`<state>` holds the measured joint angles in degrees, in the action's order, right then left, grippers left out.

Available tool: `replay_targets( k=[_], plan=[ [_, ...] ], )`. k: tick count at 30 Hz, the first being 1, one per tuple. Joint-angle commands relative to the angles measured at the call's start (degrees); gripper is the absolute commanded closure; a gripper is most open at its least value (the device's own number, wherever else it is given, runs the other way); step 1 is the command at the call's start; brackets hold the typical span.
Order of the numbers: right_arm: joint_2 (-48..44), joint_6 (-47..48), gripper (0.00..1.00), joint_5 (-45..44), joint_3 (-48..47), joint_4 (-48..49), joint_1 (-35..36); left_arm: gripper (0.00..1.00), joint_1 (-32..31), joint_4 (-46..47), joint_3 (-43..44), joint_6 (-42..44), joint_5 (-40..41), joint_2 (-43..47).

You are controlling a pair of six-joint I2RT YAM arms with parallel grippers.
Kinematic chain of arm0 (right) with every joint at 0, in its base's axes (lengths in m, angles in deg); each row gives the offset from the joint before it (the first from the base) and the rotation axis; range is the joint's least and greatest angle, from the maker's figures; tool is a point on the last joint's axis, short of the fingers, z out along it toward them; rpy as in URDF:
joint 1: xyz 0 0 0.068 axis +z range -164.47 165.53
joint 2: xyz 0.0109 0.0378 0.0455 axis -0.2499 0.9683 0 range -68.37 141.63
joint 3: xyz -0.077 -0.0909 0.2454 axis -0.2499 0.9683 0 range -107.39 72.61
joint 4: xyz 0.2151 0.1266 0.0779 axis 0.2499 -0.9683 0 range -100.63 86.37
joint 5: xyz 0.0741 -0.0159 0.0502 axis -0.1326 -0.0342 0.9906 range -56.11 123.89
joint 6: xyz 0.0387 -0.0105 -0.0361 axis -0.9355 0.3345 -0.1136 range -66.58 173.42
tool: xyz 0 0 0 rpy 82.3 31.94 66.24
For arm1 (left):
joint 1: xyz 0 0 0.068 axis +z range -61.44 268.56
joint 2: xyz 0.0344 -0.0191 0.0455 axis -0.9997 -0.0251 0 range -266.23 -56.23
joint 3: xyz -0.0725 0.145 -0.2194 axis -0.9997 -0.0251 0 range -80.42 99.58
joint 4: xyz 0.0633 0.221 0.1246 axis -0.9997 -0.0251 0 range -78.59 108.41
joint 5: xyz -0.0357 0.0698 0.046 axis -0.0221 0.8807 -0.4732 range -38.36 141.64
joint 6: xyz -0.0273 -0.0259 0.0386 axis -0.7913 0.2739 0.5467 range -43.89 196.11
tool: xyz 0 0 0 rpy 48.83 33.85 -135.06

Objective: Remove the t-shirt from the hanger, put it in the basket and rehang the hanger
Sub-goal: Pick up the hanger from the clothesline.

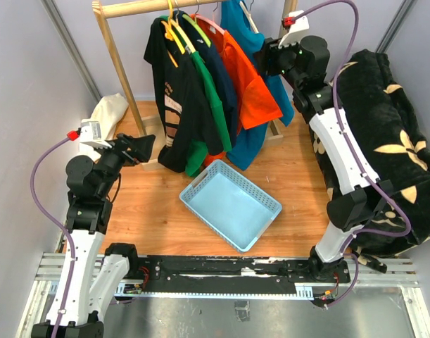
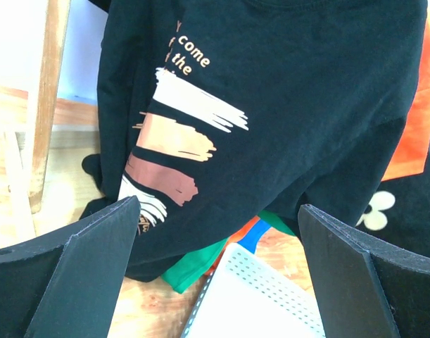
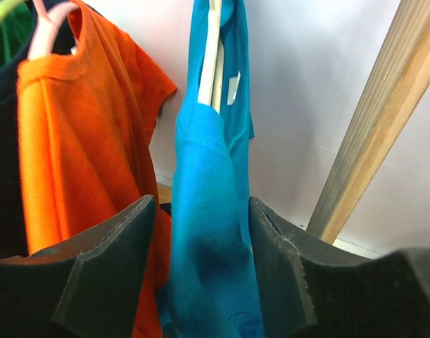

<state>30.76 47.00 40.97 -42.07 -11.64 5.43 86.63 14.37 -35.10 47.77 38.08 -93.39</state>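
Pale walls close in a wooden tabletop (image 1: 151, 204), and at its far end stands a clothes rack (image 1: 130, 8) hung with a row of t-shirts. The blue t-shirt (image 3: 204, 148) is the last one at the rack's right end, on a pale hanger (image 3: 213, 56), beside the rack's right post. My right gripper (image 3: 200, 204) is up there with its fingers partly open on either side of that shirt. The cloth fills most of the gap and lies against one finger, with a sliver of space at the other, so I have no firm hold. The orange t-shirt (image 3: 67, 141) hangs just left of it. My left gripper (image 2: 218, 204) is spread wide and empty, about halfway up at the rack's left side, facing the black t-shirt (image 2: 306, 84). A light blue basket (image 1: 231, 205) sits on the table below the rack.
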Motion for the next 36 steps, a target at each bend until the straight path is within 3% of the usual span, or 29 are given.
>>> replay_targets(
  k=[1, 28, 33, 36],
  plan=[
    [-0.9, 0.8, 0.44, -1.8, 2.2, 5.5, 1.3, 0.00, 0.4, 2.1, -0.6, 0.1, -1.2, 0.4],
    [-4.3, 1.0, 0.60, -1.3, 16.4, 28.1, 1.3, 0.00, 0.4, 2.7, -0.8, -0.1, -1.4, 0.9],
    [-4.4, 1.4, 0.68, -1.9, 16.6, 28.8, 1.3, 0.00, 0.4, 3.1, -0.8, -0.1, -1.5, 0.7],
    [-4.4, 1.6, 0.79, -2.2, 16.6, 28.9, 1.3, 0.01, 0.4, 3.2, -0.8, -0.1, -1.6, 0.5]
  ],
)
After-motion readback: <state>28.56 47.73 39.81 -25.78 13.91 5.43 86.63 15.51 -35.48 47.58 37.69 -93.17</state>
